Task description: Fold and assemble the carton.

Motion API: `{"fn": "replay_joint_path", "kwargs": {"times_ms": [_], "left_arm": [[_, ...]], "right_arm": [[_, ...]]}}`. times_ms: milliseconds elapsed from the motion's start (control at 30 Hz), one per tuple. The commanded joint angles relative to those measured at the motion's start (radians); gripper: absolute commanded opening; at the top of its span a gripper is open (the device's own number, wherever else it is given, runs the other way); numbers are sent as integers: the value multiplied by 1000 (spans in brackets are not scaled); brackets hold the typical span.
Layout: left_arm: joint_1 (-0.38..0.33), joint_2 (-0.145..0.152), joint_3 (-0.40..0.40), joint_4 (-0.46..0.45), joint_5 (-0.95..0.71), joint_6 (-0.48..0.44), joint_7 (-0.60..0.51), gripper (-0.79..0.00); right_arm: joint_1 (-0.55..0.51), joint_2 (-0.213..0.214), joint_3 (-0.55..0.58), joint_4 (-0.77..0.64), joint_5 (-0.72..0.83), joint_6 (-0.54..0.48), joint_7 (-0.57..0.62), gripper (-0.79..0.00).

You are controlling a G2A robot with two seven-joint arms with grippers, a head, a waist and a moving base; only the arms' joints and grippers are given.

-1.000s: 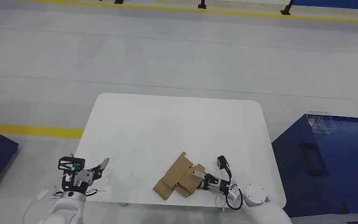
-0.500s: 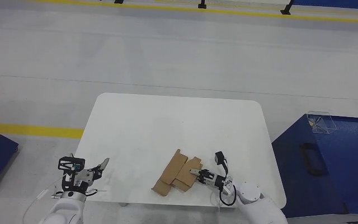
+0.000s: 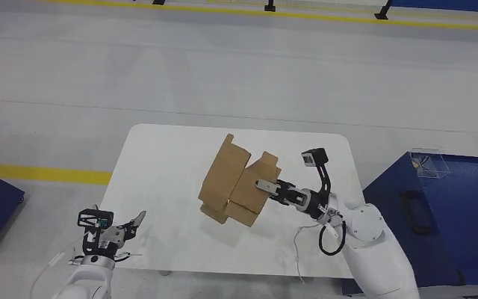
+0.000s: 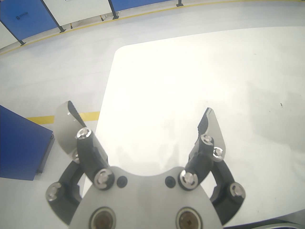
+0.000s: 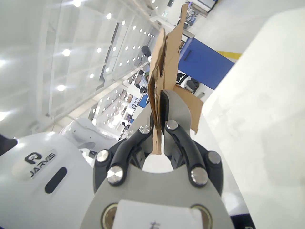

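Over the white table point(image 3: 172, 153), your right gripper point(image 3: 261, 185) is clamping one edge of the flattened carton point(image 3: 228, 179), which is hanging raised and spreading toward your left gripper point(image 3: 131, 222), gaping wide, well apart at the near corner.

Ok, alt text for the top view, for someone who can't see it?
The right gripper is shut on one edge of a flattened brown carton, holding it up over the middle of a white table. The left gripper sits open, apart from it, at the table's near left corner.
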Motion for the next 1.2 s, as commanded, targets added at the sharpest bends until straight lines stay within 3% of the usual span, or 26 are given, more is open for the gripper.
{"fn": "replay_joint_path", "kwargs": {"times_ms": [0,333,1167], "left_arm": [[0,0,0,0,0,0,0,0],[0,0,0,0,0,0,0,0],[0,0,0,0,0,0,0,0]], "right_arm": [[29,2,2,-72,-18,-9,19,-785],[99,11,-26,-212,-154,0,87,-785],[96,12,-24,-216,-159,0,89,-785]]}}
